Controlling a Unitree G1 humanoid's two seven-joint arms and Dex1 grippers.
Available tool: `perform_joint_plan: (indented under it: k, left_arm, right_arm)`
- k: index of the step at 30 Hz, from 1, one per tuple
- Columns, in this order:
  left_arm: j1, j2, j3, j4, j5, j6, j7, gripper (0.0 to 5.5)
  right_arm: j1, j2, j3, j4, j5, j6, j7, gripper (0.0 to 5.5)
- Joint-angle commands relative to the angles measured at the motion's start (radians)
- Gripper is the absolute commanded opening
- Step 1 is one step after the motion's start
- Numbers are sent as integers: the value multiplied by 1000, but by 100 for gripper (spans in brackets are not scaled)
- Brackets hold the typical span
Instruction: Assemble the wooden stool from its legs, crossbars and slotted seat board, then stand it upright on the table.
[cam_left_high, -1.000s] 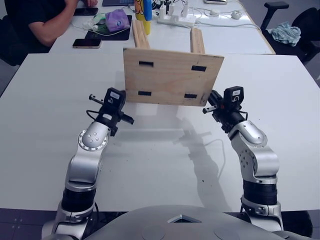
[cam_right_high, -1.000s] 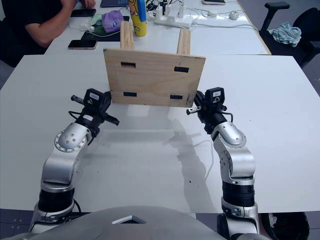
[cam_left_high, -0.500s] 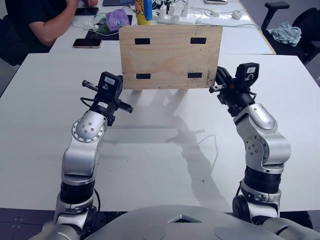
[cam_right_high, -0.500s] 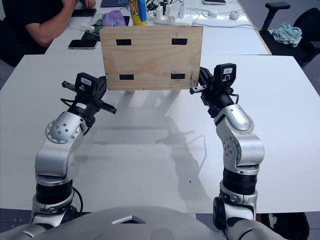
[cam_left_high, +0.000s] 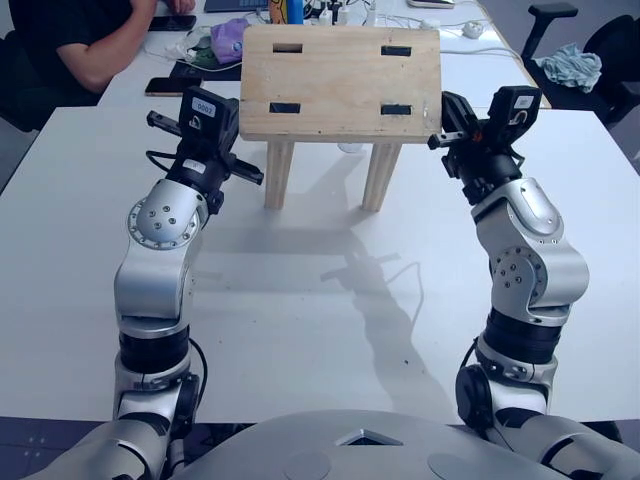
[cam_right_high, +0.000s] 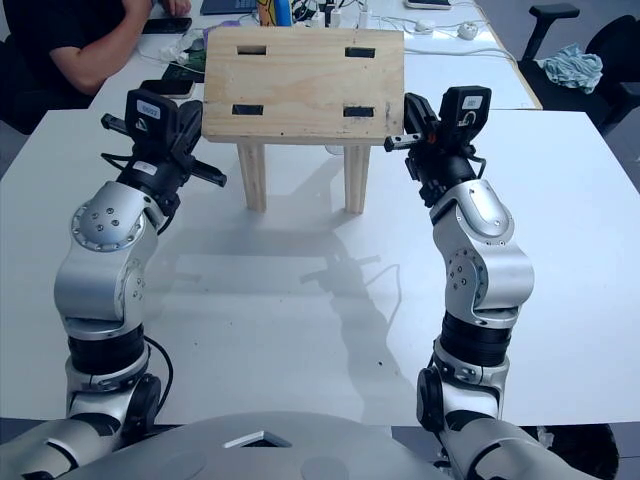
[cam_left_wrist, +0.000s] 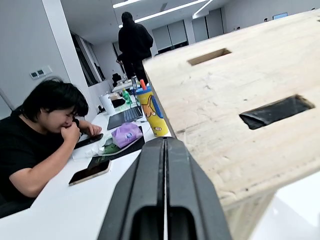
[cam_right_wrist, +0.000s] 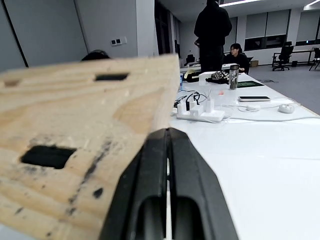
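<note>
The assembled wooden stool is near upright at the table's far middle. Its slotted seat board (cam_left_high: 340, 80) tilts toward me, and two legs (cam_left_high: 278, 173) reach down to the white table (cam_left_high: 320, 300). I cannot tell whether the feet touch it. My left gripper (cam_left_high: 232, 130) is shut and lies against the seat's left edge, with the board beside its fingers (cam_left_wrist: 150, 170). My right gripper (cam_left_high: 447, 112) is shut and lies against the seat's right edge (cam_right_wrist: 75, 140). Nothing sits between either gripper's fingers.
Behind the stool a second table holds phones (cam_left_high: 172, 86), a purple pouch (cam_left_high: 228, 40), a yellow cup (cam_left_wrist: 152, 112) and a power strip (cam_right_wrist: 200, 114). A person sits at that table's left. A chair with a cloth (cam_left_high: 572, 65) stands at the far right.
Both arms rose and carried the stool up and back. The seat swung from facing me on edge to facing up, and the legs came down under it.
</note>
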Motion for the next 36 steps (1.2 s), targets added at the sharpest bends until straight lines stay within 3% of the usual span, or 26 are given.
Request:
perform_joint_plan:
  k: [1, 7, 15, 20, 25, 29, 32, 36]
  left_arm:
    - [-49, -15, -78, 63, -52, -22, -74, 0]
    - [-24, 20, -93, 155, -2, -112, -51, 0]
    - [-53, 51, -38, 372, 97, -377, 79, 0]
    - [75, 76, 36, 313, 117, -431, 126, 0]
    - [272, 134, 55, 174, -39, -451, -83, 0]
    - [309, 220, -36, 141, -200, -454, -382, 0]
    - [229, 238, -121, 223, -227, -455, -516, 0]
    - [44, 228, -219, 505, -163, -520, -631, 0]
  right_arm:
    - [-44, 31, 60, 47, 29, -7, 24, 0]
    - [44, -20, 110, 137, -96, -90, 7, 0]
    - [-23, -28, 86, 416, -243, -344, -95, 0]
    - [97, -60, 94, 338, -258, -368, -54, 0]
    - [207, -184, 99, 290, -140, -290, 207, 0]
    - [147, -330, 115, 449, -84, -302, 486, 0]
    - [21, -376, 161, 614, -75, -342, 668, 0]
    - [-152, -371, 251, 869, -138, -463, 845, 0]
